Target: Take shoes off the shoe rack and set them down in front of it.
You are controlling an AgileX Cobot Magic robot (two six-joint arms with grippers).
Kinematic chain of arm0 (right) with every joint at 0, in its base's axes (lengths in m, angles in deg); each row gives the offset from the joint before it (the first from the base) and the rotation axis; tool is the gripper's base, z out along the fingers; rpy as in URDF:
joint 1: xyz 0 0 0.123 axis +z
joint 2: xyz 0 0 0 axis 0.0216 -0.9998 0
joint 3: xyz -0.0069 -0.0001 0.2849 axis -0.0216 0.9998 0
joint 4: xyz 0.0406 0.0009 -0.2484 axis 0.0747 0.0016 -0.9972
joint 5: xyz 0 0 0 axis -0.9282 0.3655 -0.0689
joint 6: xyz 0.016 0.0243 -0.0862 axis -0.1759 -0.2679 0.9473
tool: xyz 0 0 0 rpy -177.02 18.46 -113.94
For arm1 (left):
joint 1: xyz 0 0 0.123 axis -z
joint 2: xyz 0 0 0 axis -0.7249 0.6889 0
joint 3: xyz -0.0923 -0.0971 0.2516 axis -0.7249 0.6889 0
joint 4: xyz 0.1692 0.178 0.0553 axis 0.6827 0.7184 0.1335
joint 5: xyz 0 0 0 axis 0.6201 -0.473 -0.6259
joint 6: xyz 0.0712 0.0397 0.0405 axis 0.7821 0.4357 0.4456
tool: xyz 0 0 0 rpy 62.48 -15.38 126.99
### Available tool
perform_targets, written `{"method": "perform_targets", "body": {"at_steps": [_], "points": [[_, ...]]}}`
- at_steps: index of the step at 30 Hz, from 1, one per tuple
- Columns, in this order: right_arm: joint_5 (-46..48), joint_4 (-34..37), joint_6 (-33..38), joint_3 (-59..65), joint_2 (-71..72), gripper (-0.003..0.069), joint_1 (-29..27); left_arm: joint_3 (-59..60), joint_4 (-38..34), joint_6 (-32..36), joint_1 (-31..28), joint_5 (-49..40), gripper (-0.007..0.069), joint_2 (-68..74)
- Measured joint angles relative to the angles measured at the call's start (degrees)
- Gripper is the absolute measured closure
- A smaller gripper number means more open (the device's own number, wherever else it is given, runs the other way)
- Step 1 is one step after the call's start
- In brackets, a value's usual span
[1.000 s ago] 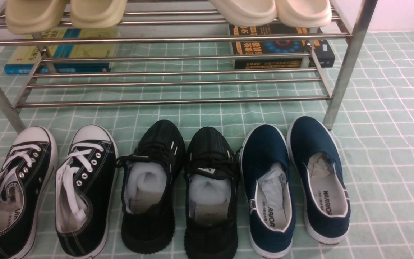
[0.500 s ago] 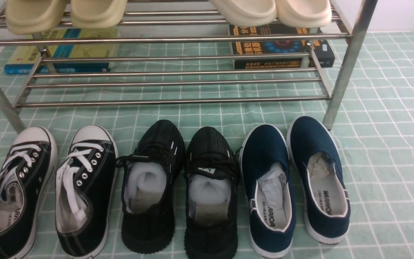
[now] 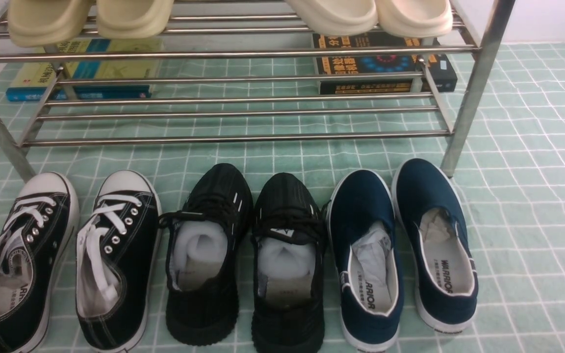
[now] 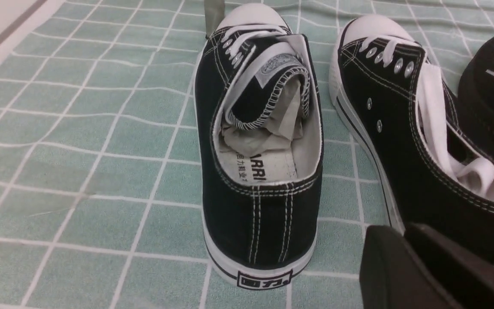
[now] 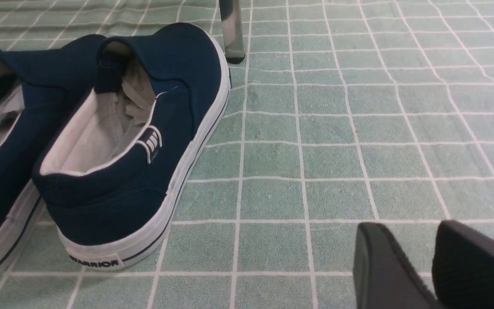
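Nothing has moved since the earlier front frames: all shoes, the rack and the books hold the same positions.

The shoe rack (image 3: 243, 137) spans the 12 o'clock half of the front view. Its lower shelf of round bars carries nothing. Its upper shelf holds two beige slippers (image 3: 89, 19) at 11 o'clock and two cream slippers (image 3: 371, 14) at 1 o'clock. Two books lie on the tabletop (image 3: 532, 196) behind the rack: a yellow-blue book (image 3: 86, 73) at 10 o'clock and a black book (image 3: 385, 63) at 1 o'clock.

Six shoes stand in one row on the tabletop in front of the rack, toes toward 12 o'clock, long axes running 6 to 12 o'clock:
- Two black canvas sneakers (image 3: 66, 260) at 8 o'clock, each leaning slightly toward 1 o'clock.
- Two black knit sneakers (image 3: 248, 255) at 6 o'clock, touching side by side.
- Two navy slip-ons (image 3: 400, 250) at 4 o'clock, just beside the rack's right front leg.

Nothing lies between the shoes and the rack.

Left tool (image 4: 405, 257): low behind the canvas pair's heels, grasping nothing; its two fingers lie almost together, so it reads as clenched.
Right tool (image 5: 433, 262): over bare tabletop beside the outer slip-on; a narrow gap separates its fingers, so I cannot tell whether it is released or clenched.
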Motion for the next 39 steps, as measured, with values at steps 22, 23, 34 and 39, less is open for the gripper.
{"method": "perform_targets", "body": {"at_steps": [22, 23, 34, 39], "points": [[0.00, 0.00, 0.00, 0.00, 0.00, 0.0422, 0.00, 0.06, -0.11, 0.05, -3.55, 0.22, 0.0524, 0.00], [0.00, 0.00, 0.00, 0.00, 0.00, 0.0422, 0.00, 0.06, -0.11, 0.05, -3.55, 0.22, 0.0522, 0.00], [0.00, 0.00, 0.00, 0.00, 0.00, 0.0422, 0.00, 0.06, -0.11, 0.05, -3.55, 0.22, 0.0512, 0.00], [0.00, 0.00, 0.00, 0.00, 0.00, 0.0422, 0.00, 0.06, -0.11, 0.05, -3.55, 0.22, 0.0503, 0.00]]}}
